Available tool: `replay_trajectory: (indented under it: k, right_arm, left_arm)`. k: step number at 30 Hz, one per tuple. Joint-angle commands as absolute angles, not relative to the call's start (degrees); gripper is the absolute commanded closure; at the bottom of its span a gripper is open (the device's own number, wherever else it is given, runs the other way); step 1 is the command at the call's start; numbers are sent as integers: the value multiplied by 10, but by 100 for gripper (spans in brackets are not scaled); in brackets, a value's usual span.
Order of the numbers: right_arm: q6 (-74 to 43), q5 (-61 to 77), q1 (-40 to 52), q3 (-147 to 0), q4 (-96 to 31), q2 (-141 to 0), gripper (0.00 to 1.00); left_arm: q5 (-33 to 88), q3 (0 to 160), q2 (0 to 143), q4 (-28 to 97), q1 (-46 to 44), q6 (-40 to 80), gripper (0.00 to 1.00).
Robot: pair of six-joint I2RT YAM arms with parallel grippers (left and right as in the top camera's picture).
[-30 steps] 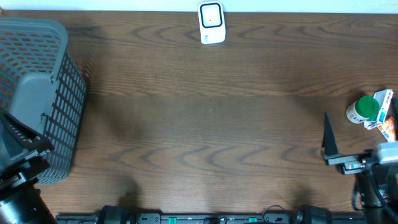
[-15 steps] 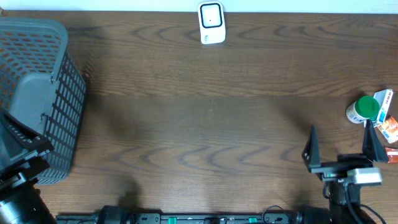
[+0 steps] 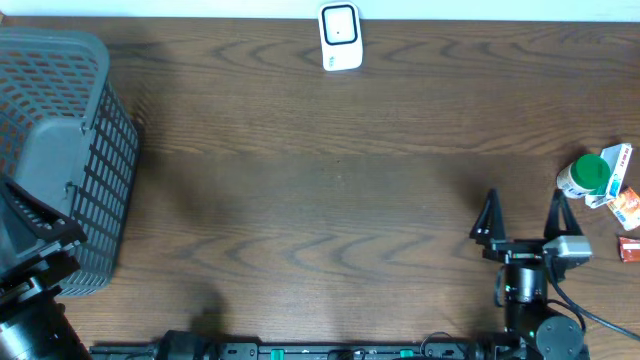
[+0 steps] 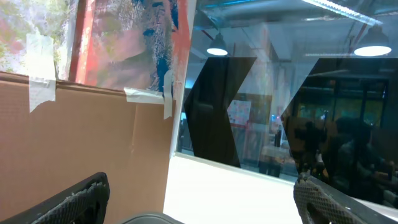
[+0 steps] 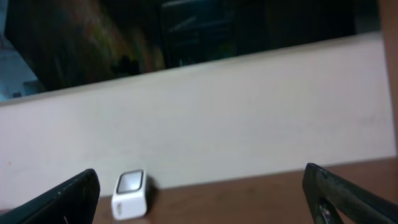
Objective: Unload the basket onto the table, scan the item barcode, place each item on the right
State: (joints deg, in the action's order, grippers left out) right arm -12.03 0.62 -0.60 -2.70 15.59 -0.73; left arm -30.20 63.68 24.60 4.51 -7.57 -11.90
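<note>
The items lie at the table's right edge: a white bottle with a green cap [image 3: 583,176], a white and orange box [image 3: 620,185] touching it, and a small red packet [image 3: 630,247]. No barcode shows on them. The white scanner [image 3: 340,37] stands at the far middle edge and also shows in the right wrist view as the scanner [image 5: 130,194]. My right gripper [image 3: 524,215] is open and empty, left of the items, pointing at the far edge; its jaws [image 5: 202,199] stand wide. My left gripper [image 4: 202,205] is open and empty, facing away from the table.
A grey mesh basket [image 3: 60,150] fills the left end of the table. My left arm [image 3: 30,265] sits at its near side, in the bottom left corner. Cardboard [image 4: 81,137] and a window lie beyond the table.
My right gripper has swung in from the right edge toward the left and turned to face the far edge. The left arm has not moved.
</note>
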Motion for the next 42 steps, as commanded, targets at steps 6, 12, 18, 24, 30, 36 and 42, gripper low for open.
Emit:
replay_trajectory:
  k: [6,12,18,24,30,36,42]
  right_arm:
    - [-132,-44,11,-3,85,-3,1]
    - [-132,-47,11,-3,6,-3,1]
    - [-132,-44,11,-3,-39,-3,1]
    - [-132,-44,10,-3,-39,-3,1]
    - [-132,-44,10,-3,-39,-3,1]
    - [-132,-44,10,-3,-39,-3,1]
    - [-132,-44,10,-3,-39,-3,1]
  left_arm:
    - [-307,644,244,43,-73,-124,5]
    - [-307,644,244,43,-73,-124,5]
    - [-307,644,244,43,-73,-124,5]
    - [-307,644,244,43,-73,-124,5]
    - [-307,644,244,43,-73,-124,5]
    - [-307,644,244,43,-73,-124,5]
    - [-307,644,244,43,-73,-124,5]
